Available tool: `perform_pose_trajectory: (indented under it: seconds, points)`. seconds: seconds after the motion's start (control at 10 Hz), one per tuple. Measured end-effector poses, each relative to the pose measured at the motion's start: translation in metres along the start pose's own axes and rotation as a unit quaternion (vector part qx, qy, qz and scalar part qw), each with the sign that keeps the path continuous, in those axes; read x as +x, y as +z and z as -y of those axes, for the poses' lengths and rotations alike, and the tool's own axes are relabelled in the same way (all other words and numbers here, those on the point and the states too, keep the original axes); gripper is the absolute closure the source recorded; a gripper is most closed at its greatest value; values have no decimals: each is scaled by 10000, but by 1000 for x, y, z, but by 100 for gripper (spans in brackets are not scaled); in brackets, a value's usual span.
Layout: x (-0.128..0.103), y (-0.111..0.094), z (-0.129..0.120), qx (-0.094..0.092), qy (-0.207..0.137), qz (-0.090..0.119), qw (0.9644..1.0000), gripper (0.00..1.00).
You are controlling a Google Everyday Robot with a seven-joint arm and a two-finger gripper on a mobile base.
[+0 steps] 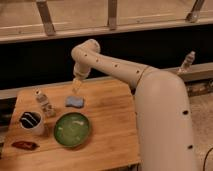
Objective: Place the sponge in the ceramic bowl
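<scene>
The light blue-grey sponge [74,102] lies flat on the wooden table [110,125], a little behind the ceramic bowl. That bowl, the wide green ceramic bowl [72,129], sits near the table's front left with nothing in it. My gripper [76,88] hangs pointing down well above and slightly behind the sponge, apart from it, at the end of the white arm [115,67] that reaches in from the right.
A white mug with a black, white-striped thing in it stands left of the bowl. A small clear bottle [45,103] stands behind the mug. A dark red flat object [24,145] lies at the front left edge. A dark wall and railing run behind the table.
</scene>
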Motion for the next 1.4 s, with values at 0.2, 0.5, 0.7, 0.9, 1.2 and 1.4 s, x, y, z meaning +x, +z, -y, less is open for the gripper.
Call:
perform_pose_trajectory:
  seconds: [0.2, 0.5, 0.7, 0.9, 1.2, 1.4]
  points:
    - [-3, 21, -4, -102, 24, 35, 9999, 20]
    - [-2, 21, -3, -96, 25, 19, 9999, 20]
    - [-4, 26, -5, -223, -76, -159, 9996, 20]
    - [0, 56, -12, -522, -231, -555, 9968, 20]
    - [6, 101, -31, -936, -461, -1679, 9803, 20]
    - [19, 117, -35, -1120, -369, -1892, 9748, 20]
